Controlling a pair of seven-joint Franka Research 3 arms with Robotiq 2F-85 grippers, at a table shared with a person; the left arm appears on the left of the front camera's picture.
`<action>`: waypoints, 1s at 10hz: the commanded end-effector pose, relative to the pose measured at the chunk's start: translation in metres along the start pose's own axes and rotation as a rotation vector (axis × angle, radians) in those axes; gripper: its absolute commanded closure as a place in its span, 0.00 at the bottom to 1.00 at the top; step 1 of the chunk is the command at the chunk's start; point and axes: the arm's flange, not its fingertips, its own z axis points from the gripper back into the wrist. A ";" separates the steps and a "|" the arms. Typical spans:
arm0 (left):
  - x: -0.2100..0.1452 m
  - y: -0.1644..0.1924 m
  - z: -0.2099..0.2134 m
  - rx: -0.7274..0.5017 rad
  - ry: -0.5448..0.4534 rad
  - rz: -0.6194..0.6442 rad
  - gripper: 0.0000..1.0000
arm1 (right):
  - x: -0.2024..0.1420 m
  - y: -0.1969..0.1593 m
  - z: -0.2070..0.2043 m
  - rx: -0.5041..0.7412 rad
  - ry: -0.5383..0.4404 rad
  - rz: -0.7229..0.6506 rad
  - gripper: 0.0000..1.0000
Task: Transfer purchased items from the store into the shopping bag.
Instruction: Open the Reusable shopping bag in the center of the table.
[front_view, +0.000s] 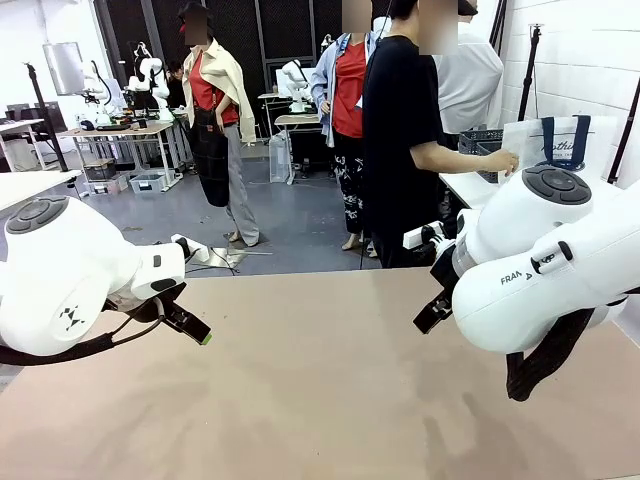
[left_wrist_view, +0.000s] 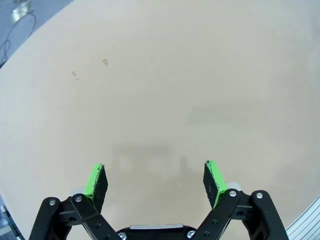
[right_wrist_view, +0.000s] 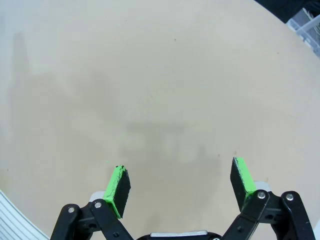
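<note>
The left gripper (left_wrist_view: 155, 176) hangs over the bare table (front_view: 320, 380), its green pads (left_wrist_view: 95, 180) spread wide with nothing between them. The right gripper (right_wrist_view: 180, 182) hangs over the same surface, jaws wide apart and empty. Past the far right corner, a person (front_view: 400, 130) in black rests a hand (front_view: 503, 161) on the bag (front_view: 562, 145), which stands upright on a white side table (front_view: 468, 186). Just left of the bag sits what seems to be the dark basket (front_view: 478, 141), partly hidden, so its contents cannot be made out.
</note>
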 end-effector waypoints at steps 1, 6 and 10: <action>0.000 0.001 0.000 0.000 0.000 0.003 0.00 | 0.000 0.000 0.000 0.000 0.000 0.000 0.00; 0.000 0.001 0.000 0.000 0.000 0.003 0.00 | 0.000 0.000 0.000 0.000 0.000 0.000 0.00; 0.000 0.001 0.000 0.000 0.000 0.003 0.00 | 0.000 0.000 0.000 0.000 0.000 0.000 0.00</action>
